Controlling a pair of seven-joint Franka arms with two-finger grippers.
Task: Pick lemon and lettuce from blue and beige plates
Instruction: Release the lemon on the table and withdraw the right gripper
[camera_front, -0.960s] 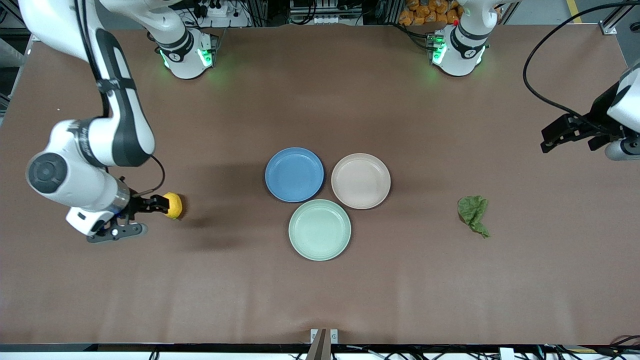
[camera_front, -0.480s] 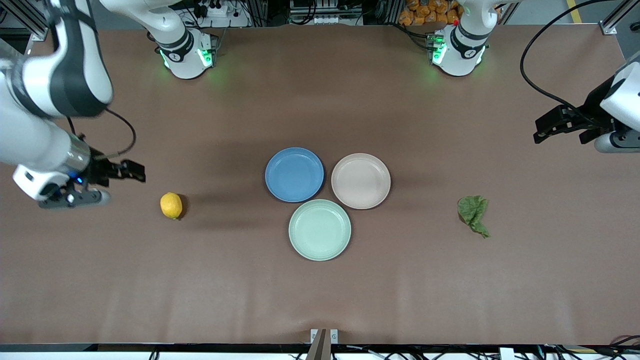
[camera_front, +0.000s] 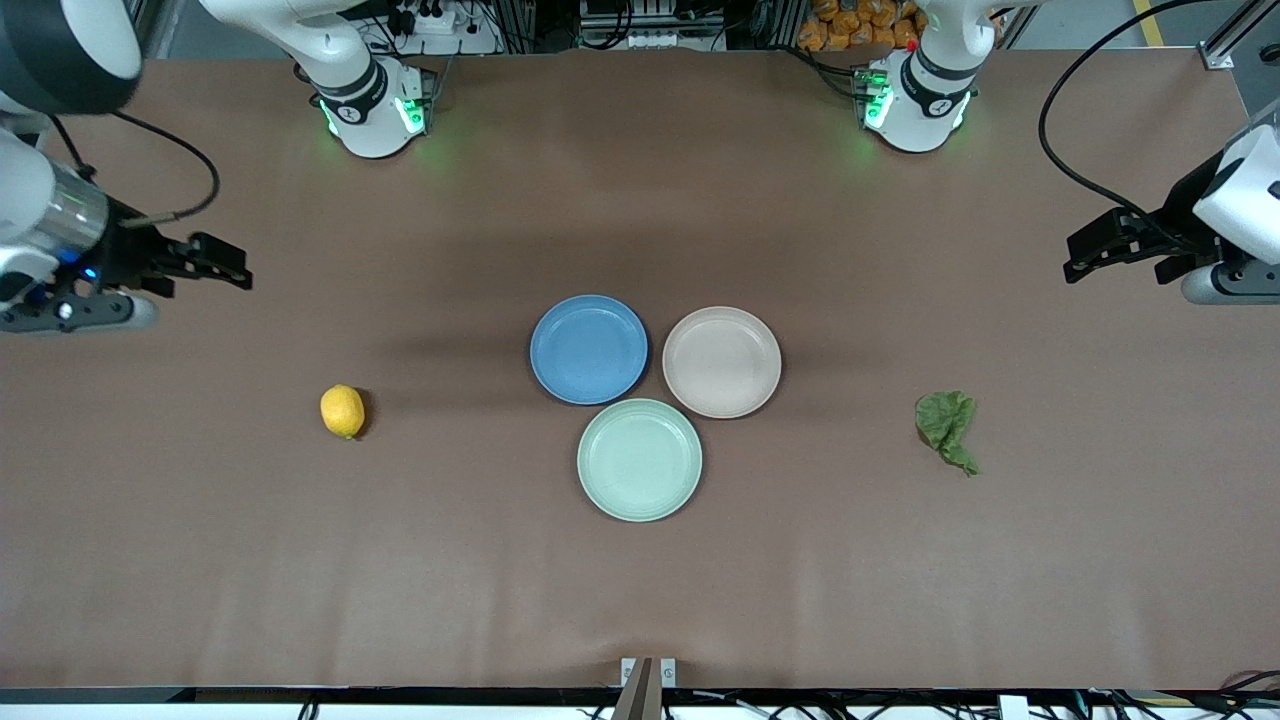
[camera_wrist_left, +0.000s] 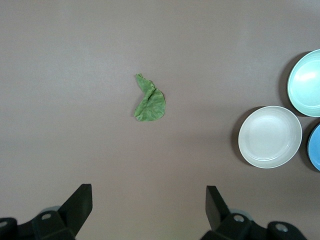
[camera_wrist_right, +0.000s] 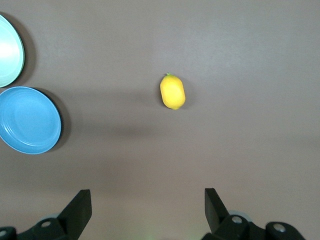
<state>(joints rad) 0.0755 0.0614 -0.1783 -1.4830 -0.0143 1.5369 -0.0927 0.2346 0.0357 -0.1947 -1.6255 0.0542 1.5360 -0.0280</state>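
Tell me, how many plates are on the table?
3, all bunched mid-table and empty. The blue plate lies toward the right arm's end, the beige plate beside it toward the left arm's end, the mint-green plate nearest the front camera. None looks hidden.

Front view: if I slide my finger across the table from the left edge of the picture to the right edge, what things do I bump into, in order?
Right gripper → lemon → blue plate → mint-green plate → beige plate → lettuce → left gripper.
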